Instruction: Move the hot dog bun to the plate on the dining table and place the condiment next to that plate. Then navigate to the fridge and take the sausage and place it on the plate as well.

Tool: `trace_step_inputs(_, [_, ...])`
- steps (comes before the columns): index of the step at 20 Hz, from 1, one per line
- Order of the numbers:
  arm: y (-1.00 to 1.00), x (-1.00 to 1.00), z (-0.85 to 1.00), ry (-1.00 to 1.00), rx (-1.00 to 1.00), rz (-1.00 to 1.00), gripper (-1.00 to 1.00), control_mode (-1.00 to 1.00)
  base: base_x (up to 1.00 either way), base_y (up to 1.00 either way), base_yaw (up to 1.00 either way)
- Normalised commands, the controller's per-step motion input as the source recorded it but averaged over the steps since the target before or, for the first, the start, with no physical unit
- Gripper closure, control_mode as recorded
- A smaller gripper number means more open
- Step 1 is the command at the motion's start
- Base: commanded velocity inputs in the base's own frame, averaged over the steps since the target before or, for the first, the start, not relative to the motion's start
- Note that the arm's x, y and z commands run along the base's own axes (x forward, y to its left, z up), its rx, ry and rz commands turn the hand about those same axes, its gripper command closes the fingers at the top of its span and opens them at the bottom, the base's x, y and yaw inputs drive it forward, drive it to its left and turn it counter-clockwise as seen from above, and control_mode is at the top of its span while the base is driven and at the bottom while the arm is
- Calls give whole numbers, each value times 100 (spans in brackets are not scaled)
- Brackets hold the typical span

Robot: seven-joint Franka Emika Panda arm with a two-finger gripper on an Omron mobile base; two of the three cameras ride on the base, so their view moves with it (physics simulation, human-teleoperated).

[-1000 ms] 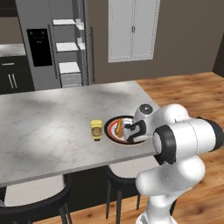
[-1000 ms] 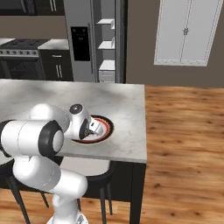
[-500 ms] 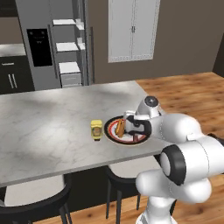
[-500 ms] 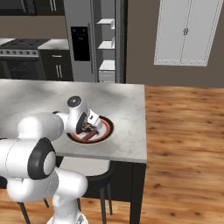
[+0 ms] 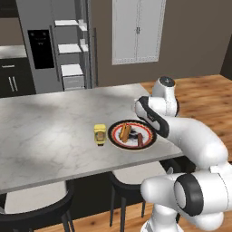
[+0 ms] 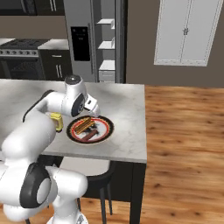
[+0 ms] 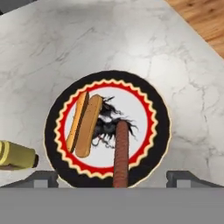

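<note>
Tool: the tool (image 7: 112, 177) hangs above the plate (image 7: 65, 157) with its jaws spread wide and nothing between them; released.
Step in hand: judged to be the withdrawal after setting the sausage down. To do it well, lift straight up from the plate before swinging aside, so neither finger brushes the sausage and rolls it off the rim.
Sausage: the sausage (image 7: 121, 153) lies on the plate directly below the tool, between its finger tips, one end at the near rim.
Bun: the bun (image 7: 85, 124) lies on the plate just left of the sausage as the tool sees it, split side up, apart from the sausage.
Plate contents: bun, sausage and a dark wispy clump between them, the sausage's near end on the patterned rim.
Condiment: the bottle (image 5: 100, 134) stands on the counter (image 5: 45, 127) just beside the plate, past the bun from the tool.
Fridge: the fridge (image 6: 94, 39) stands well beyond the counter, one door open with white shelves showing.
Task standing: all three items appear placed; only the retreat remains.
</note>
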Motion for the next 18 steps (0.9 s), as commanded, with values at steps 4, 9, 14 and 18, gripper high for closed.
trace_step_inputs(4, [0,-91,49,38,-2,10,-100,-100,0,0,0])
trace_step_inputs(9, [0,-100,16,21,-8,12,-100,-100,0,0,0])
trace_step_inputs(14, [0,-100,-4,-7,0,7,-100,-100,0,0,0])
trace_step_inputs(18, [0,-100,0,-22,0,3,-100,-100,0,0,0])
